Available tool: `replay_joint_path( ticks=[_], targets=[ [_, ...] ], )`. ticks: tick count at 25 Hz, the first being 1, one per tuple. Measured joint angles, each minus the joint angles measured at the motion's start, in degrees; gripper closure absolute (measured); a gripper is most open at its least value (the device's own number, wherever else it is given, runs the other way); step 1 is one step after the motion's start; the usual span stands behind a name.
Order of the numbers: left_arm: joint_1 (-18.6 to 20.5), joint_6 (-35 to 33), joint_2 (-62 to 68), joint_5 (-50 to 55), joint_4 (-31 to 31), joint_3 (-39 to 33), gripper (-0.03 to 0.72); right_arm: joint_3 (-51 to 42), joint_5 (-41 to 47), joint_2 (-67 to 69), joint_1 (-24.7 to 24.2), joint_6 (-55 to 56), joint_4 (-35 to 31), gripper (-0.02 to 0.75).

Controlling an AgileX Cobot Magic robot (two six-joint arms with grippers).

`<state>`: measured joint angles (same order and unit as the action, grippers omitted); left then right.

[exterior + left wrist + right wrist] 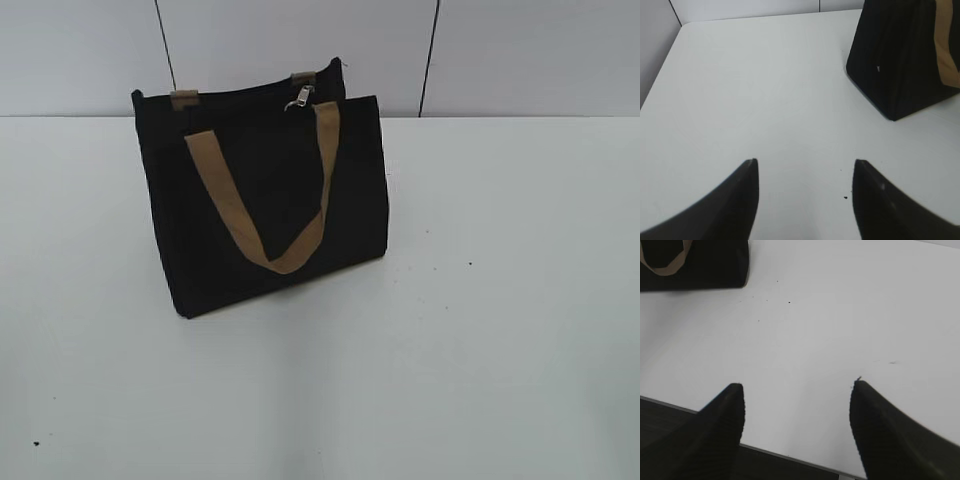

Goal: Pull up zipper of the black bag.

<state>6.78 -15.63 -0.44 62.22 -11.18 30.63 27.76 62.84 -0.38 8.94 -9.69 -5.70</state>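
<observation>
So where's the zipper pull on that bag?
In the exterior view, the silver pull hangs at the bag's top edge, right of centre, just left of the front handle's right end.

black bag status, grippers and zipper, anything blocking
Left gripper open, right gripper open, both clear of the black bag. Bag upright on the table, zipper slider at top edge, untouched. Nothing in the way.

From across the room neither arm shows, and the far handle (185,98) peeks out only as tan ends behind the bag (265,205). The zipper (298,97) is too small to read. The left tool (804,172) and right tool (797,395) are cut off at the bottom edge, and the bag runs off both wrist views.
</observation>
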Motion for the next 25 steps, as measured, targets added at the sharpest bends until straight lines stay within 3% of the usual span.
replay_joint_path(
  ticks=[11, 16, 25],
  targets=[
    [-1.52, 0.13, -0.11, -0.28, -0.05, 0.0, 0.231, 0.0, 0.0, 0.01, -0.24, 4.38, -0.3, 0.232],
    [-6.27, 0.13, -0.11, -0.28, -0.05, 0.0, 0.231, 0.0, 0.0, 0.01, -6.68, 4.4, -0.57, 0.232],
    [-6.3, 0.15, -0.11, -0.28, -0.05, 0.0, 0.231, 0.0, 0.0, 0.01, -9.77, 4.45, -0.65, 0.232]
  ],
)
